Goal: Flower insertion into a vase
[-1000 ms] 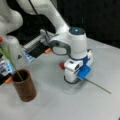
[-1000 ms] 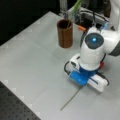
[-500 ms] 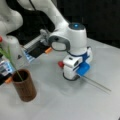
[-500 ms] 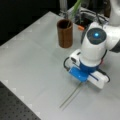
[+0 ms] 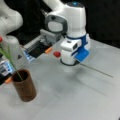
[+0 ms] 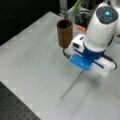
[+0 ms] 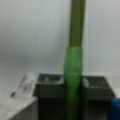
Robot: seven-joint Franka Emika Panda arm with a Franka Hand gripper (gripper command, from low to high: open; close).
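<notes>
1. In a front view, my claw (image 5: 72, 61) sits low over the table (image 5: 75, 100), and a thin green flower stem (image 5: 96, 70) runs out from under it toward the view's right, held clear of the surface. The brown vase (image 5: 24, 85) stands well apart at the view's lower left, with one flower (image 5: 8, 58) already leaning in it. To do this step well, I judge I must keep the stem pinched squarely so it does not swivel.

2. In a front view, the stem (image 6: 72, 85) trails from beneath my blue-fitted claw (image 6: 83, 62) toward the view's bottom. The vase (image 6: 65, 33) is near, just beyond my wrist housing toward the view's top left, upright, its dark inside showing. The pale grey table (image 6: 30, 62) meets a dark perforated board (image 6: 17, 107) at the view's lower left.

3. In the wrist view, my dark fingers (image 7: 48, 85) are closed on the stem (image 7: 73, 65), at a section wrapped in bright green, with the olive part running on up over the pale table (image 7: 30, 37). I judge the hold centred; a gentle, level carry would suit so slender a stalk.
</notes>
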